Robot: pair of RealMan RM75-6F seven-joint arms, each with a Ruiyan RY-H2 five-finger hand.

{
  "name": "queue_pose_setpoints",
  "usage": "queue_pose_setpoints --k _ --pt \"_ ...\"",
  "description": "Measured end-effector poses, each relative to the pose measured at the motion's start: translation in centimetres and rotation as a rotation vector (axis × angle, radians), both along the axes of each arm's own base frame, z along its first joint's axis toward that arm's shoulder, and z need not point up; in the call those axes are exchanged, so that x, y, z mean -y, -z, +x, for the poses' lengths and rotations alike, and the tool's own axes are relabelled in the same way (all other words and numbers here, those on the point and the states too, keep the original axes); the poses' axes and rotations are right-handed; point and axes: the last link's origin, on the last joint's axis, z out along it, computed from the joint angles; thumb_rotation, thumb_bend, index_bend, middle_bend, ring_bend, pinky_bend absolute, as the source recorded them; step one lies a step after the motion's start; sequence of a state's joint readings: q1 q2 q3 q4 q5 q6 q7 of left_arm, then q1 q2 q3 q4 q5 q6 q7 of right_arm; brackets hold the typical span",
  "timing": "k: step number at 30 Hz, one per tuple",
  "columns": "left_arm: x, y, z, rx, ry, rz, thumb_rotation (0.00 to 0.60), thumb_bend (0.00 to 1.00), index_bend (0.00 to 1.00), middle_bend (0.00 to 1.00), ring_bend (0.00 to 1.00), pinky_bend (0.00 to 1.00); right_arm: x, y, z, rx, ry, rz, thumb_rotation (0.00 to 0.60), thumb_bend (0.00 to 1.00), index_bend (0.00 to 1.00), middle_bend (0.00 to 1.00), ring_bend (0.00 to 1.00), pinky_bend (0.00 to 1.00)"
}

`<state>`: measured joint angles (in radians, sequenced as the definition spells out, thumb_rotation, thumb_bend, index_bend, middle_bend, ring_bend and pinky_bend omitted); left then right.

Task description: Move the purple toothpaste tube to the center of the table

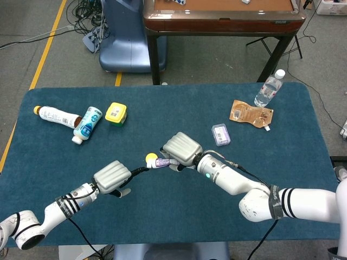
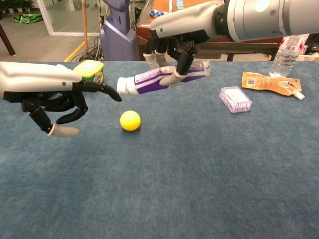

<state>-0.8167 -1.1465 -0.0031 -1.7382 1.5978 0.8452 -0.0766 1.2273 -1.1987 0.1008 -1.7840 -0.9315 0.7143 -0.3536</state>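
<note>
Chest view: nearest the camera, the left hand [image 2: 60, 107] is hovering well above the blue table [image 2: 199, 189], holding nothing, one finger stretching toward the cap of the tube while the other fingers are curling underneath, apart from one another. A yellow ball [image 2: 130, 120] is resting on the cloth just right of that hand, touching neither hand.

Slightly farther back, the right hand [image 2: 172, 55] is gripping the purple toothpaste tube [image 2: 164, 79] from above, fingers wrapping round its body. The tube is hanging clear of the table, lying roughly level, with its white cap pointing toward the left hand and standing just short of the outstretched fingertip. In the head view the tube [image 1: 162, 162] is showing only partly beneath the right hand [image 1: 182, 149], above the middle of the table and slightly toward its near side, beside the ball [image 1: 150, 157]; the left hand [image 1: 112, 176] is sitting lower left of it.

Farther on, a small clear box [image 1: 220, 134] is lying right of centre. Toward the far left, a yellow-lidded container [image 1: 115, 113] and two bottles lying on their sides [image 1: 70, 121] are resting near the edge. At the far right, a brown pouch [image 1: 251, 114] is lying flat, and a water bottle [image 1: 269, 88] is standing upright just beyond it.
</note>
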Motion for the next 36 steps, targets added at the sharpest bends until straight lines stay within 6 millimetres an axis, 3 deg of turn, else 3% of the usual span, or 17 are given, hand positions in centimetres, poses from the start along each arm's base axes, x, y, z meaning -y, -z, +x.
queue_pose_setpoints --k 5,9,13,19,21,23,25,28,31,36 --pt "0.1 -0.5 -0.5 -0.004 -0.013 0.016 0.600 0.33 0.00 0.71 0.75 0.82 0.1 -0.3 -0.5 0.017 0.015 -0.007 0.600 1.00 0.96 0.84 0.78 0.46" --pt "-0.1 -1.7 -1.2 0.024 -0.058 0.050 0.600 0.33 0.00 0.59 0.61 0.81 -0.1 -0.7 -1.4 0.057 0.043 -0.017 0.600 1.00 0.96 0.84 0.78 0.47" --pt "-0.4 -3.3 -2.0 0.086 -0.123 0.094 0.600 0.33 0.00 0.42 0.47 0.69 -0.4 -1.2 -2.6 0.112 0.072 -0.019 0.600 0.99 0.96 0.84 0.78 0.48" --pt "-0.7 -5.7 -3.2 0.237 -0.253 0.135 0.599 0.26 0.00 0.27 0.28 0.54 -1.0 -1.6 -4.3 0.211 0.109 -0.017 0.600 0.97 0.96 0.84 0.78 0.58" --pt "-0.7 -6.7 -3.7 0.297 -0.298 0.148 0.523 0.23 0.00 0.21 0.22 0.49 -1.3 -1.6 -4.8 0.245 0.118 -0.013 0.600 0.97 0.96 0.84 0.78 0.63" --pt "-0.7 -7.5 -4.1 0.356 -0.340 0.156 0.342 0.19 0.00 0.15 0.17 0.43 -1.6 -1.4 -5.3 0.283 0.123 -0.009 0.600 0.96 0.96 0.85 0.78 0.68" --pt "-0.6 -8.1 -4.3 0.405 -0.373 0.157 0.222 0.17 0.00 0.12 0.14 0.40 -2.1 -1.0 -5.8 0.319 0.128 -0.002 0.600 0.95 0.96 0.85 0.78 0.74" --pt "-0.5 -9.0 -4.6 0.488 -0.420 0.153 0.104 0.15 0.00 0.10 0.12 0.35 -2.6 -0.3 -6.3 0.377 0.138 0.010 0.600 0.92 0.97 0.87 0.80 0.81" --pt "-0.5 -9.8 -4.8 0.564 -0.452 0.153 0.015 0.12 0.00 0.08 0.09 0.30 -3.1 0.6 -6.5 0.428 0.130 0.014 0.600 0.92 0.98 0.88 0.82 0.83" --pt "-0.5 -10.3 -4.7 0.653 -0.489 0.141 0.000 0.11 0.00 0.06 0.06 0.26 -4.0 2.4 -6.5 0.518 0.111 0.021 0.600 0.92 1.00 0.90 0.84 0.86"
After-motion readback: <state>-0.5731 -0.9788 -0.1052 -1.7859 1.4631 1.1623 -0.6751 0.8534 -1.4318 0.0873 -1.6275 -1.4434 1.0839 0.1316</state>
